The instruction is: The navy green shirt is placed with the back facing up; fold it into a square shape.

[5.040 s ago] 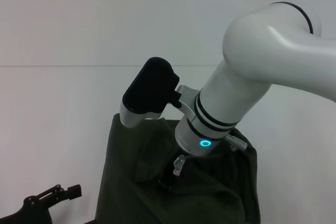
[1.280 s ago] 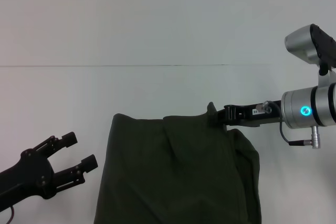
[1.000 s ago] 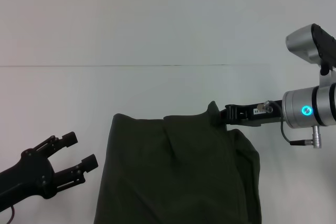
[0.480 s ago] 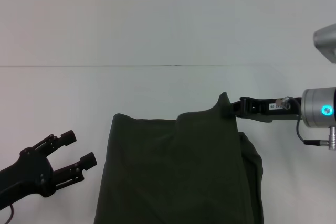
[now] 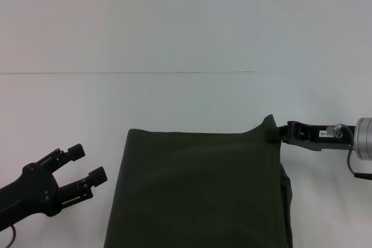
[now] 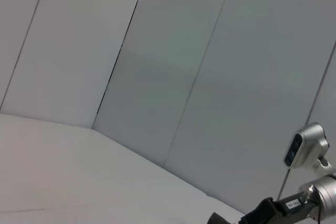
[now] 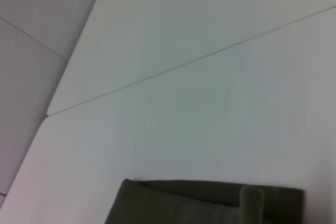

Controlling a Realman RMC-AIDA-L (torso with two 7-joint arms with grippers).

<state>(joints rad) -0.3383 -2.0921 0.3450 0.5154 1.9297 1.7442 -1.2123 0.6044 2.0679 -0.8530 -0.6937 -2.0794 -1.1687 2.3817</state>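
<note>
The navy green shirt [image 5: 200, 190] lies folded on the white table in the lower middle of the head view, its far edge straight and smooth. My right gripper [image 5: 278, 132] is shut on the shirt's far right corner and holds that corner pulled out to the right, slightly raised. The shirt's far edge also shows in the right wrist view [image 7: 210, 203]. My left gripper [image 5: 87, 164] is open and empty, low over the table just left of the shirt. The right gripper also shows far off in the left wrist view [image 6: 262, 214].
The white table [image 5: 186, 97] stretches beyond the shirt, with a thin seam line [image 5: 145, 73] across it. Plain grey wall panels [image 6: 210, 77] stand behind.
My right gripper has pulled the shirt's far right corner to the right, flattening the creases along the far edge. The left gripper has risen a little and shifted across.
</note>
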